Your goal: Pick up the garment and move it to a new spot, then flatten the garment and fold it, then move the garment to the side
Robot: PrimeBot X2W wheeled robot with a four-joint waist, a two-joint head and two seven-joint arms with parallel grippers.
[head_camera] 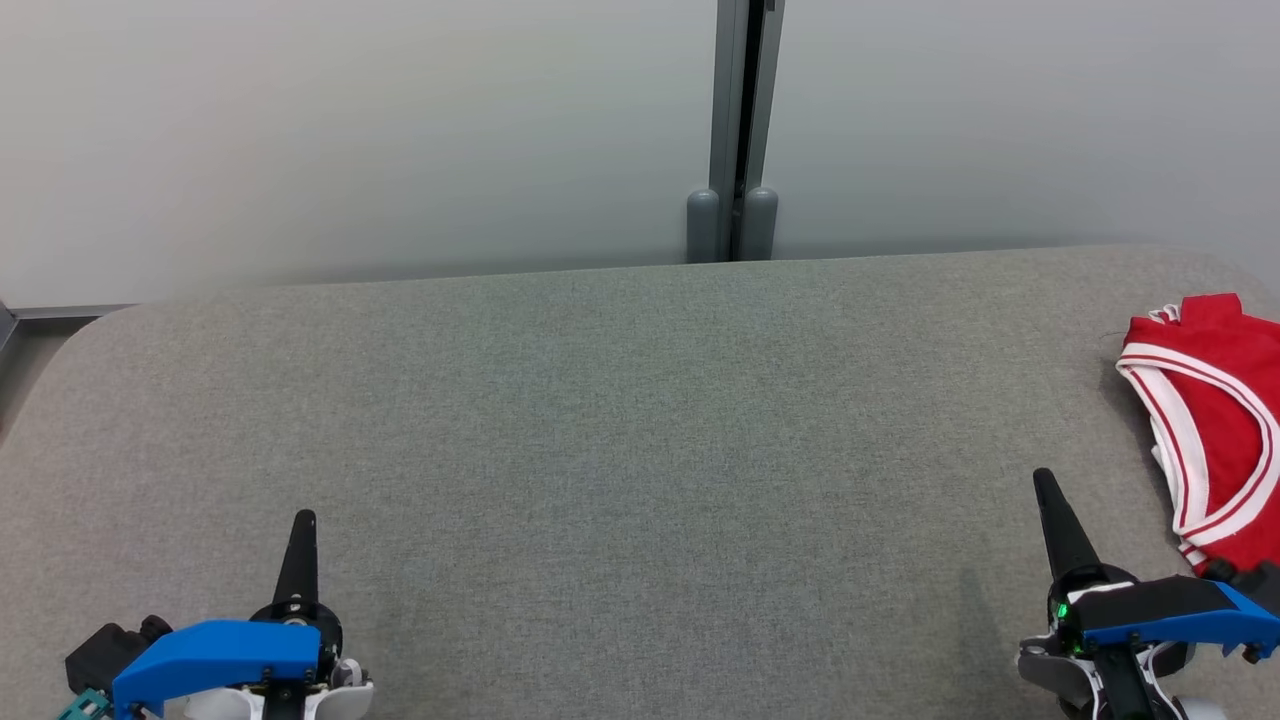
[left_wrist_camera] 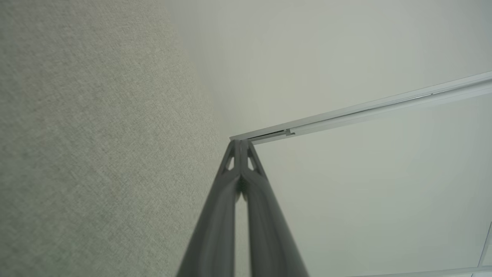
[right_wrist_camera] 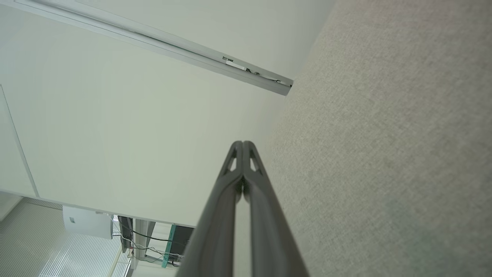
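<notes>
While the folded red-and-white fabric garment is lying at the right edge of the grey cloth counter, the right fingers nearby and the left fingers are pressing together. Neither is gripping anything.

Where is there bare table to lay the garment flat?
The whole middle of the table, between left gripper and right gripper, back to the wall. Crowded at the right edge, where the garment lies by that gripper.

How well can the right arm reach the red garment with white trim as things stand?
Probably yes: the red, white-trimmed garment lies close beside the shut right gripper on the grey fabric surface, nothing between them.
</notes>
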